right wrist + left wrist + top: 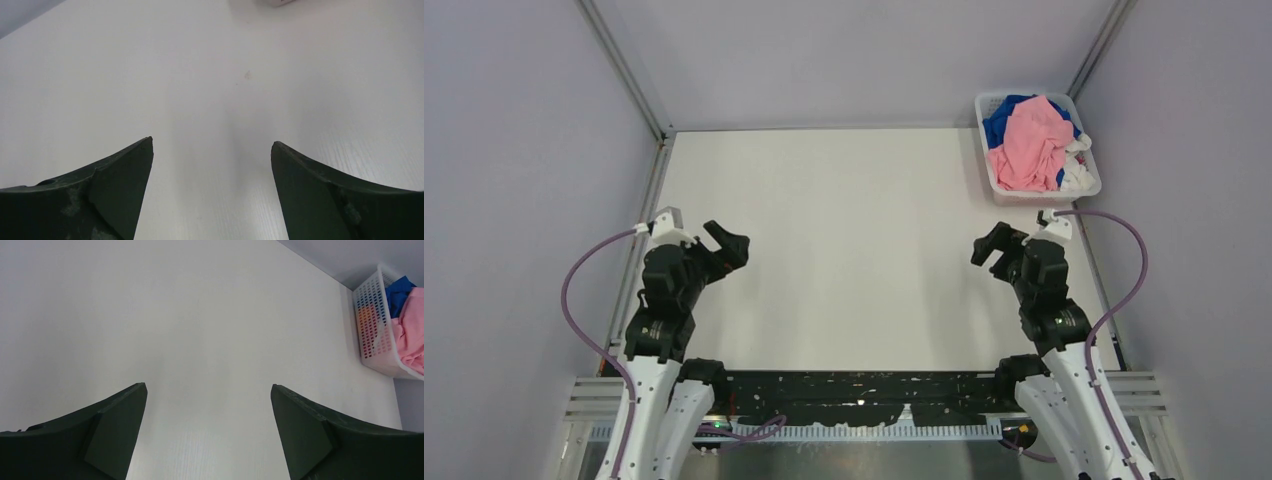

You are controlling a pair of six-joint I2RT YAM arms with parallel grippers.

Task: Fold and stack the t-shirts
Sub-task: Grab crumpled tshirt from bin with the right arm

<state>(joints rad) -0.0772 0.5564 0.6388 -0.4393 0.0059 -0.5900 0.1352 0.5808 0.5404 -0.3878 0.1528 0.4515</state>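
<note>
Two hands hover over the white surface (pixel 844 250), and both are spread wide with nothing in them. The left hand (pixel 727 243) is on the near left side. The right hand (pixel 989 248) is on the near right side, well apart from it.

All the t-shirts are in a heap inside the white basket (pixel 1036 197), which stands at the far right corner. The pink t-shirt (pixel 1030 150) is on top of the heap. The blue t-shirt (pixel 1002 115) peeks out from under it at the far side. A bit of white t-shirt (pixel 1076 175) shows at the near right edge. None of them looks folded.

So the job looks like it is at the very start, and the first step is to get one shirt out. The right hand is nearer to the basket, so it seems the best one to go. It needs to reach over the basket wall, come down on the pink t-shirt, pinch the cloth and lift it out. Then the shirt must be laid flat in the middle, where both hands can reach it.
</note>
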